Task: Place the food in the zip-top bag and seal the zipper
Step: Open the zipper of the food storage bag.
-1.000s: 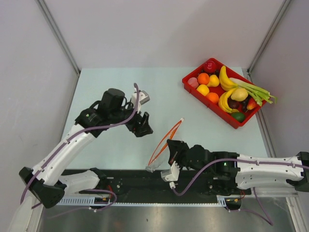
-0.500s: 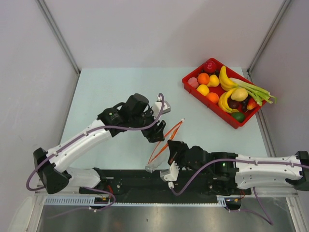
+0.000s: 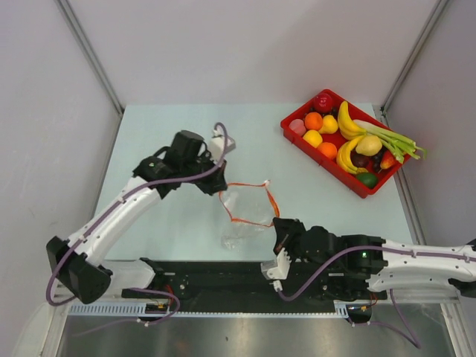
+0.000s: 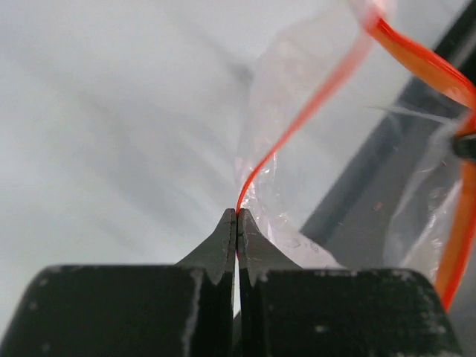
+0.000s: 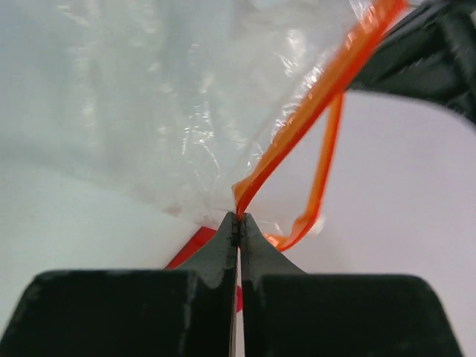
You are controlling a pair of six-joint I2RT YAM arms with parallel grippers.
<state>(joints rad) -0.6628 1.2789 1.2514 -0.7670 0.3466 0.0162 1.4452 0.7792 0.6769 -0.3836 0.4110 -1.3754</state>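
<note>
The zip-top bag (image 3: 239, 230) hangs clear and crinkly between my two grippers, its mouth pulled open into a loop of orange-red zipper (image 3: 249, 184). My left gripper (image 3: 218, 190) is shut on the zipper's left side; in the left wrist view the closed tips (image 4: 236, 216) pinch the orange strip (image 4: 297, 119). At the mouth's right side my right gripper (image 3: 278, 223) is shut too, its tips (image 5: 238, 216) clamping the strip (image 5: 312, 111) below the bag film (image 5: 171, 97). The food (image 3: 313, 120) lies in the red tray (image 3: 321, 161) at the back right.
The tray also holds yellow bananas (image 3: 346, 123) and green stalks (image 3: 390, 137). A black rail with both arm bases (image 3: 223, 279) runs along the near edge. Grey walls stand close on both sides of the pale table.
The left gripper went right to the bag, shut on the zipper's edge and drew it back left. The flat zipper is now spread into an open loop. The right gripper shifted slightly right.
</note>
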